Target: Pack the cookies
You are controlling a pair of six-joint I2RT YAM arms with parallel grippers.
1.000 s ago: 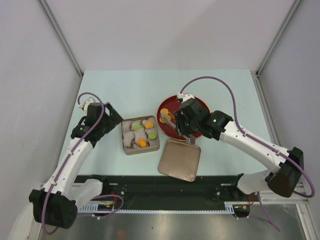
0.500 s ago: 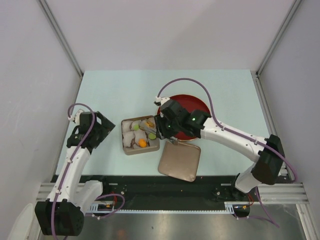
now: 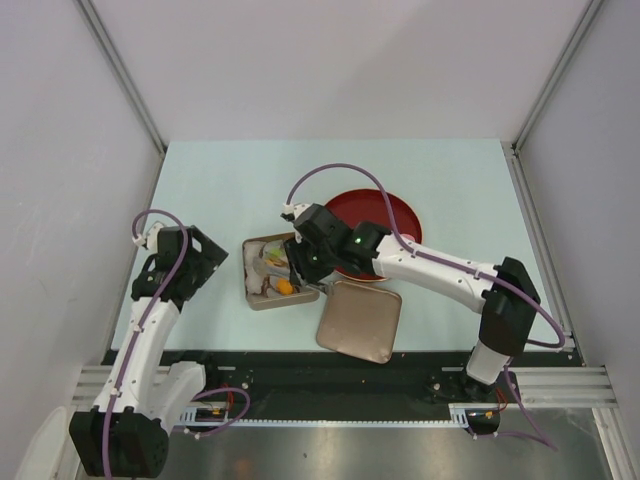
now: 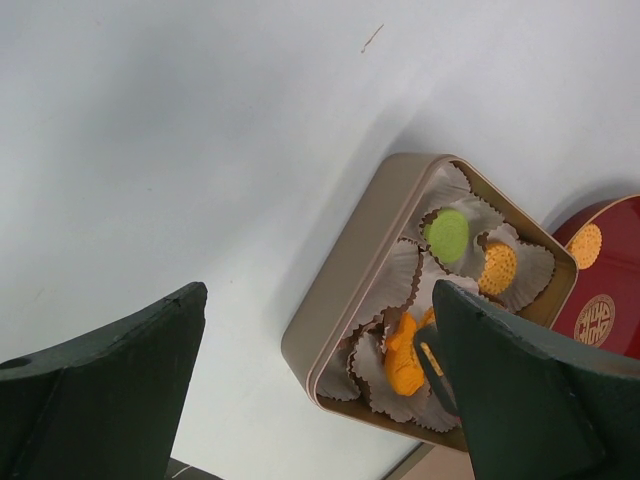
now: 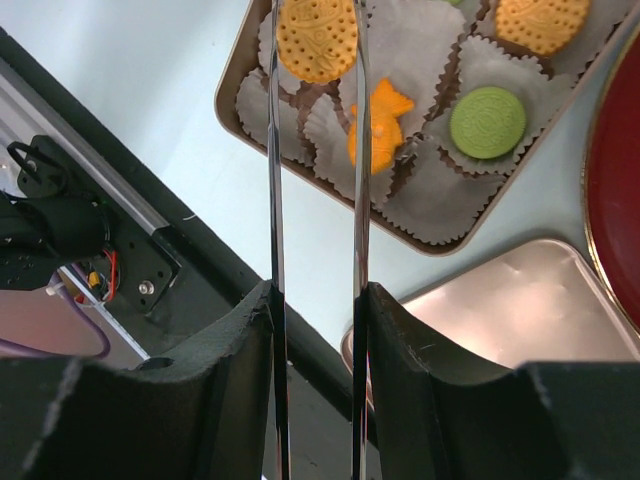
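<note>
The tan tin (image 3: 250,296) holds several cookies in white paper cups. In the right wrist view these are a green cookie (image 5: 487,122), an orange fish-shaped one (image 5: 375,125) and an orange round one (image 5: 540,22). My right gripper (image 5: 315,300) is shut on metal tongs (image 5: 275,200). The tongs' tips pinch an orange round cookie (image 5: 317,40) over the tin's near-left cups. From above, my right gripper (image 3: 305,258) hangs over the tin. My left gripper (image 3: 200,262) is open and empty, left of the tin (image 4: 345,270). One orange cookie (image 4: 585,245) lies on the red plate (image 4: 615,280).
The dark-red plate (image 3: 390,215) stands right of the tin. The tin's lid (image 3: 360,320) lies on the table in front of the plate, also in the right wrist view (image 5: 500,300). A black rail (image 3: 250,365) runs along the near table edge.
My right arm has swung left from the plate to over the tin, carrying an orange cookie in the tongs. My left arm drew back to the left and now stays still.
</note>
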